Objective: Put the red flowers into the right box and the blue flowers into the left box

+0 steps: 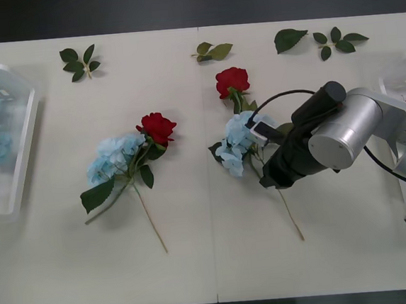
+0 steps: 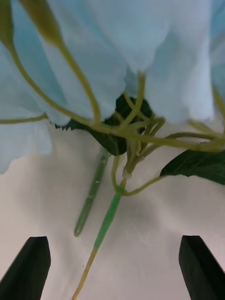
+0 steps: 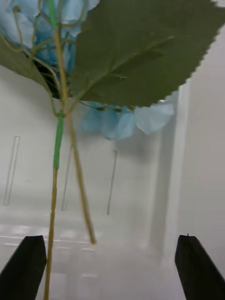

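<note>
From the front, the right claw (image 1: 253,135) hangs low over the middle of the bench (image 1: 199,266), right at a blue flower (image 1: 234,143) whose stem crosses that of a red flower (image 1: 232,80) lying toward the far edge; its fingers are hidden under the wrist here. A second pair, a blue flower (image 1: 112,157) touching a red flower (image 1: 157,127), lies nearer the left half of the bench. The left box (image 1: 18,150) sits at the left edge with blue blooms already inside, and the right box (image 1: 403,77) at the right edge shows a patch of red. Loose leaf sprigs (image 1: 80,62) line the far edge. In the right wrist view the claw is released, its black fingers (image 2: 28,269) spread wide either side of the blue flower's green stem (image 2: 108,219), with a second stem (image 2: 91,194) just beside it. The risk, I judge, is closing on both stems and dragging the red flower along, or pinching petals and losing grip. In the left wrist view the left claw (image 3: 110,269) is also released, fingers apart, over the left box's ribbed floor (image 3: 140,197), a blue flower (image 3: 124,123) and large leaf (image 3: 140,51) lying close ahead; withdrawing could snag that stem.
</note>
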